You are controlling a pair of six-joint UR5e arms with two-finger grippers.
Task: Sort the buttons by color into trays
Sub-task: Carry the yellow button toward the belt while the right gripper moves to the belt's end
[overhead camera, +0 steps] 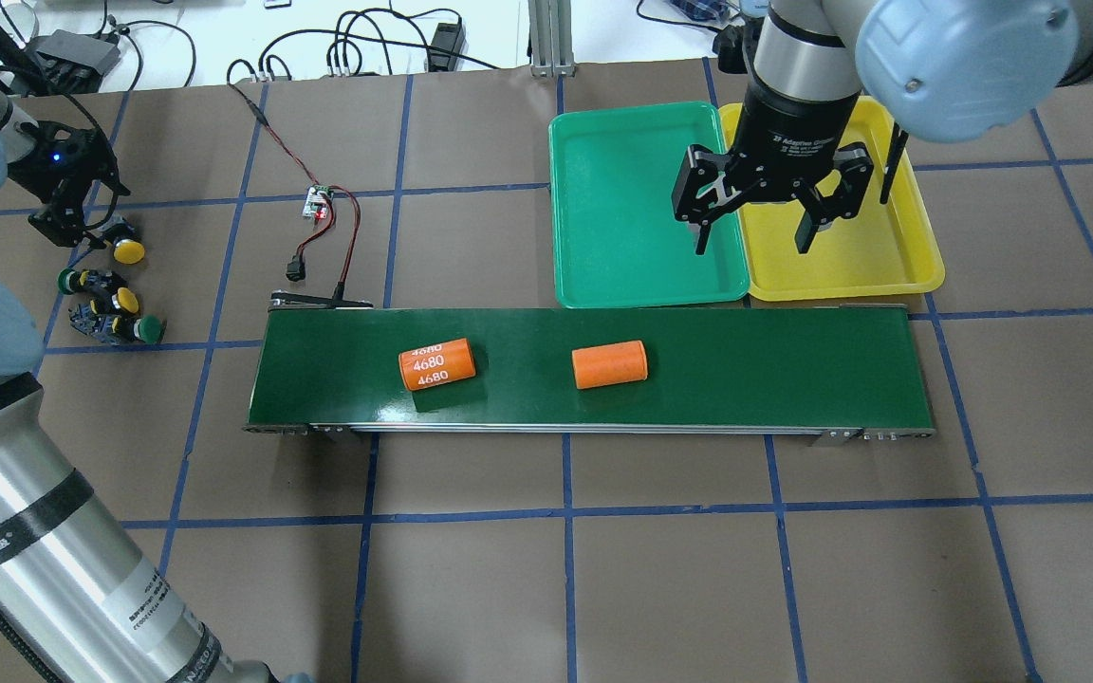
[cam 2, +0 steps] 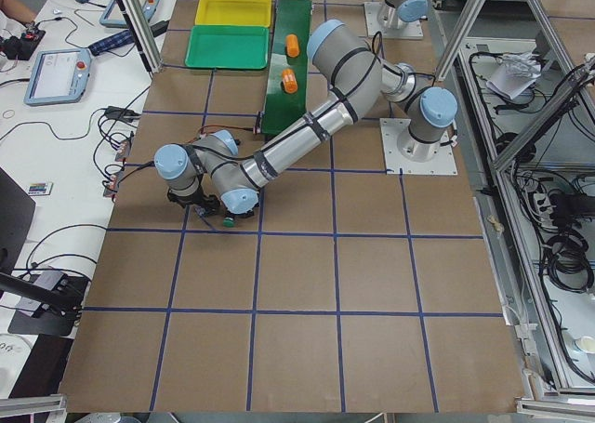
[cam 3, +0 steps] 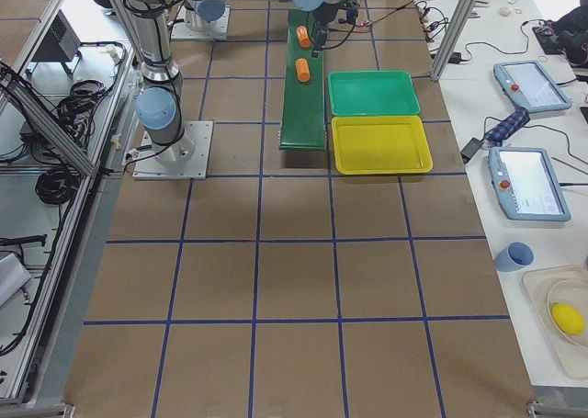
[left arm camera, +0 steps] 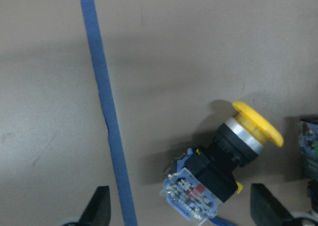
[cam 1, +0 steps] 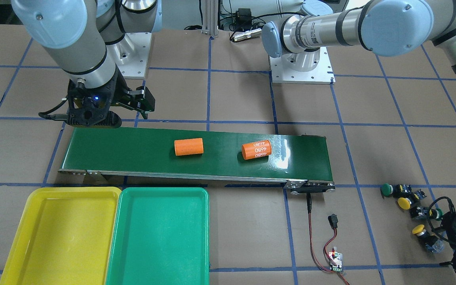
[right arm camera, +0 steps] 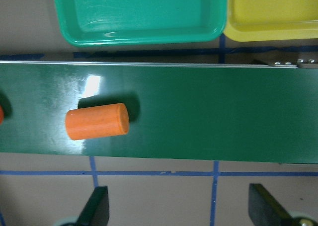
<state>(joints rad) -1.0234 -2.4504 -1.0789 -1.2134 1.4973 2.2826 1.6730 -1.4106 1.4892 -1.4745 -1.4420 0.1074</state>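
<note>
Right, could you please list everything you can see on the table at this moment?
Yellow buttons: two, yellow caps, clustered at the table's left end.
Green buttons: two, green caps, same cluster.
Yellow tray: one, yellow, beside the belt's right end.
Green tray: one, green, right beside the yellow tray.
Conveyor belt: one, dark green, mid-table.
Cylinders: two, orange, on the belt; one marked 4680.
Circuit board: one, red and black wires, near the belt.
Left hand: one, black, open astride a yellow button.
Right hand: one, black, open, raised near the trays.
</note>
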